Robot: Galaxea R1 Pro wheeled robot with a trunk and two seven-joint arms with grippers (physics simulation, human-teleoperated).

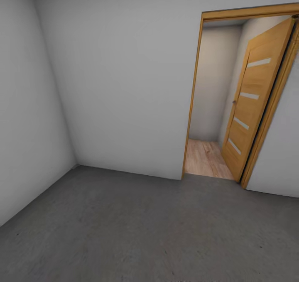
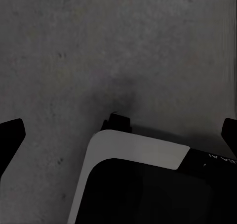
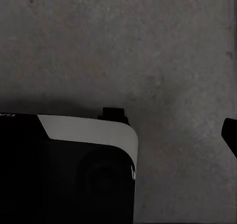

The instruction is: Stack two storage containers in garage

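Facing open wooden slatted door; dark grey matte concrete floor; left claw spread wide, right claw's state unclear.

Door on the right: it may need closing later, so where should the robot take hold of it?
Grip the small handle on the far, free edge of the door. The leaf hinges at the right side of the frame and stands swung away over the wood floor, so it is likely best to come through the opening, at its slotted face.
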